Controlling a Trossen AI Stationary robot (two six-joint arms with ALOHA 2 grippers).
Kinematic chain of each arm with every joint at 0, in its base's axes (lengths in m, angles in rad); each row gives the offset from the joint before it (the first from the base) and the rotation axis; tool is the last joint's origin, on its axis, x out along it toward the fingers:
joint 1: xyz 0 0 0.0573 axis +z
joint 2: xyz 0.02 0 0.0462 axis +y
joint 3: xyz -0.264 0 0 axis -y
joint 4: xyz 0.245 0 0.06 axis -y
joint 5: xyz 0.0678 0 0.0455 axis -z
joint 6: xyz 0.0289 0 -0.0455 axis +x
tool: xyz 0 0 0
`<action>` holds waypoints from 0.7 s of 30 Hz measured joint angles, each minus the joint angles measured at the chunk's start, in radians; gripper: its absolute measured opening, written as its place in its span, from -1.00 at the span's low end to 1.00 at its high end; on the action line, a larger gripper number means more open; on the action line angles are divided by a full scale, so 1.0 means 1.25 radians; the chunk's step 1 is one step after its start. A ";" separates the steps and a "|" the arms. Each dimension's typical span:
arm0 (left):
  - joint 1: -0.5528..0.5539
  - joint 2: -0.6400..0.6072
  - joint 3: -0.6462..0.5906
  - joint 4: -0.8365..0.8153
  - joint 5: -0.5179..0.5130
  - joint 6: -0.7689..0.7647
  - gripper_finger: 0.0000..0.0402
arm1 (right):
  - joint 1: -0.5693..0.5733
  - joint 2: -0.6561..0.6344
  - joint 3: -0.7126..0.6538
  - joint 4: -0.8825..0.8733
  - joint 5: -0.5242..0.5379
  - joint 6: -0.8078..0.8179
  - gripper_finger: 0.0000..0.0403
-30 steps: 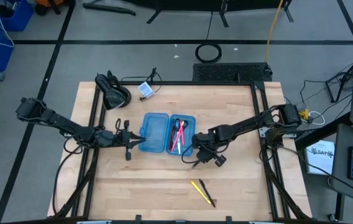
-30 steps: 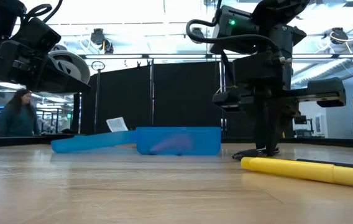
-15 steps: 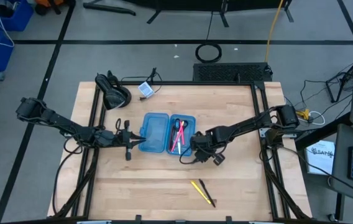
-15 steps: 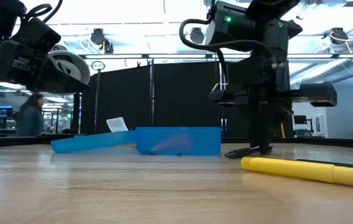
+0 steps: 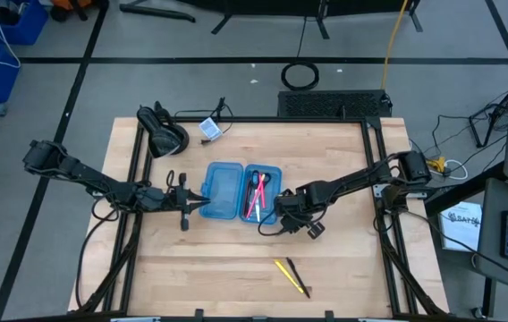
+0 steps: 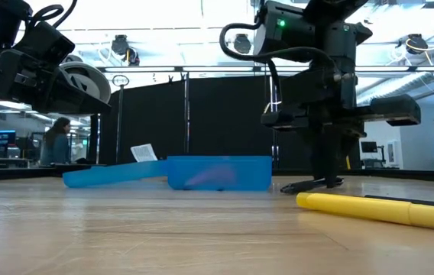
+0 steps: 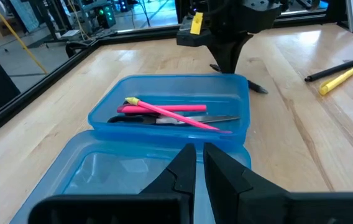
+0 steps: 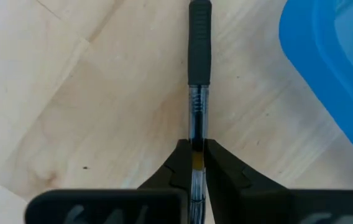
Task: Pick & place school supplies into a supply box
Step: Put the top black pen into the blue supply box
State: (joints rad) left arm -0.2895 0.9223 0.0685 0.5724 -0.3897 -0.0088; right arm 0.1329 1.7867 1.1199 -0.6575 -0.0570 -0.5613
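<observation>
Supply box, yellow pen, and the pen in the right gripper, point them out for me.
supply box (image 5: 223,191): high view, floor of its empty left half.
yellow pen (image 6: 370,208): low view, middle of its barrel.
pen in the right gripper (image 8: 199,43): right wrist view, its black grip section.

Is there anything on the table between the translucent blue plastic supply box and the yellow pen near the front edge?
Only the black pen gripped by the right gripper; otherwise bare wood between box and yellow pen, per the high view.
</observation>
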 joint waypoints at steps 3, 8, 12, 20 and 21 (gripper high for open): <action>0.000 0.000 0.000 0.001 0.000 0.000 -0.81 | 0.000 -0.015 0.001 0.009 -0.036 0.001 -0.92; 0.000 0.000 0.000 0.001 0.000 0.000 -0.81 | 0.000 -0.071 0.002 0.038 -0.061 0.001 -0.92; 0.000 0.000 0.000 0.005 0.000 0.000 -0.81 | 0.000 -0.121 0.002 0.038 -0.034 0.000 -0.92; 0.000 0.000 0.000 0.008 0.000 0.000 -0.81 | -0.043 -0.135 0.110 -0.032 -0.014 0.028 -0.92; 0.000 0.000 0.000 0.010 0.000 0.000 -0.81 | -0.050 -0.135 0.131 -0.051 -0.006 0.012 -0.92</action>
State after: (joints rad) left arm -0.2896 0.9224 0.0686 0.5851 -0.3900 -0.0086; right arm 0.0704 1.6184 1.2843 -0.7212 -0.0650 -0.5458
